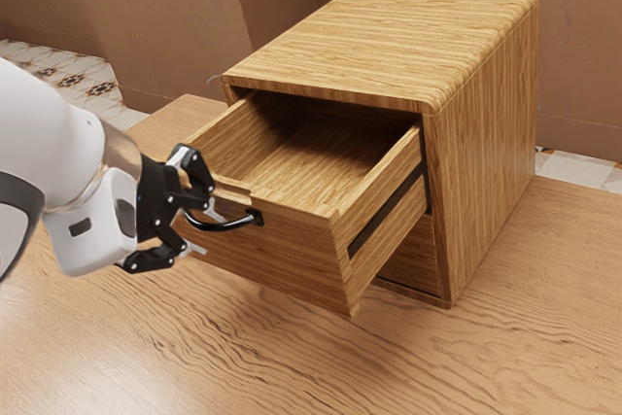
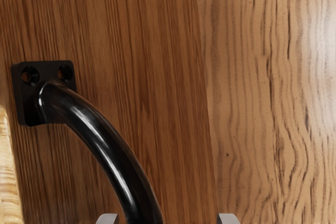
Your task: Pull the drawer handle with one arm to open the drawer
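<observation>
Cabinet [image 1: 408, 41] stood on wooden counter [image 1: 389, 357]; top drawer [image 1: 282, 250] seen drawn well out toward the exterior view's left, its inside bare wood; black curved handle [image 1: 225, 224] fixed to the drawer front; tool [image 1: 194, 216] placed at the handle, fingers spread wide, nothing clamped. In the wrist view the handle [image 2: 100, 140] is seen bolted to the drawer front [image 2: 131, 51], passing between the fingertips [image 2: 107, 217], close beside one and clear of the other; counter [image 2: 273, 103] seen beyond the drawer's edge.

Black curved handle [image 2: 102, 145] bolted to wooden drawer front [image 2: 131, 35]
</observation>
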You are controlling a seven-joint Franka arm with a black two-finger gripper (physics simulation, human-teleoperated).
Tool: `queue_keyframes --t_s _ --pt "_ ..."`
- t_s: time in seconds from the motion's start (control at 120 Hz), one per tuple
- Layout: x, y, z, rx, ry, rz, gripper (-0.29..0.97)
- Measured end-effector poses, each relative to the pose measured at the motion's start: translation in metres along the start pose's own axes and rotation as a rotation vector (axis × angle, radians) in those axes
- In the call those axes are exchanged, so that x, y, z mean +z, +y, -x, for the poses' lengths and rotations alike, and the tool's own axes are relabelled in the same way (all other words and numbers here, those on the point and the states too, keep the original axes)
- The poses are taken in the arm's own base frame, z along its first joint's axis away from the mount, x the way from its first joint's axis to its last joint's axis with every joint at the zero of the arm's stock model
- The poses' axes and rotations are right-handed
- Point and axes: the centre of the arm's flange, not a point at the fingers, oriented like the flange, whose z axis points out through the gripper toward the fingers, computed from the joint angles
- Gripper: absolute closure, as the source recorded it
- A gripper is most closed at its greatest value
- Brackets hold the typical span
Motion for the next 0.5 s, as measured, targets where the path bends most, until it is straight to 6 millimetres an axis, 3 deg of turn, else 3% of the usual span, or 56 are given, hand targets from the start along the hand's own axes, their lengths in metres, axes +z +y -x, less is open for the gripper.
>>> queue_keyframes --t_s 0.5 --pt "-0.028 0.009 -0.008 0.013 -0.014 -0.030 0.50"
